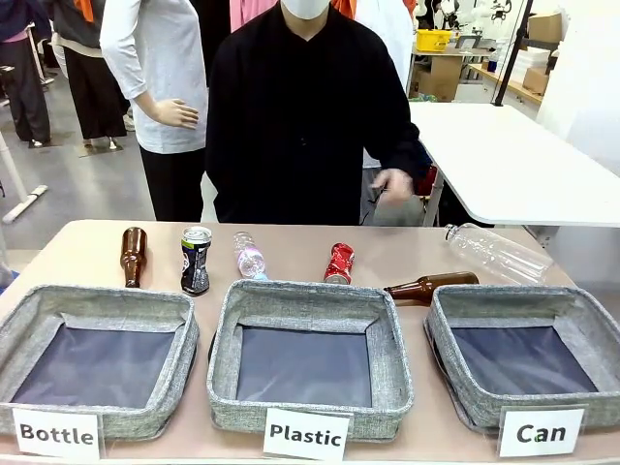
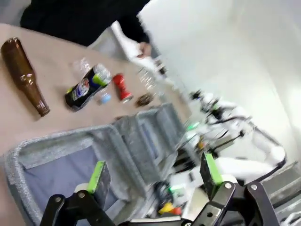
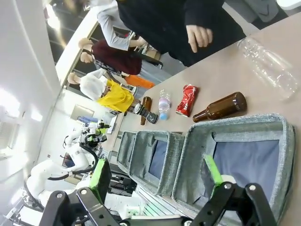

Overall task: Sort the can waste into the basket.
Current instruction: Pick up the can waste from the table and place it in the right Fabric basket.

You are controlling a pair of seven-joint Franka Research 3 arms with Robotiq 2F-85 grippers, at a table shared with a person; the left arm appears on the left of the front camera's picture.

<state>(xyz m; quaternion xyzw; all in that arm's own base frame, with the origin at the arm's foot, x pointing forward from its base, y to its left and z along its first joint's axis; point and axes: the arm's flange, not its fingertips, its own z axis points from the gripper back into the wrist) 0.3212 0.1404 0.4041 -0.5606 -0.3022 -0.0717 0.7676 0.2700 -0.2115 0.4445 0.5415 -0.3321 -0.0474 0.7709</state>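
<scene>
Right wrist view: right pincer (image 3: 155, 168) gapes empty, Can basket (image 3: 235, 125) just ahead, crushed red can (image 3: 187, 100) beyond it. Left pincer (image 2: 153, 168) gapes too, patterned can (image 2: 87, 87) ahead.

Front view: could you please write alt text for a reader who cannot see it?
Three grey woven-fabric trays signed Bottle, Plastic and Can line the table's near edge. Behind them sit two brown glass bottles, a black-and-silver can, a red crushed can and two clear plastic bottles; a person in black stands beyond.
</scene>
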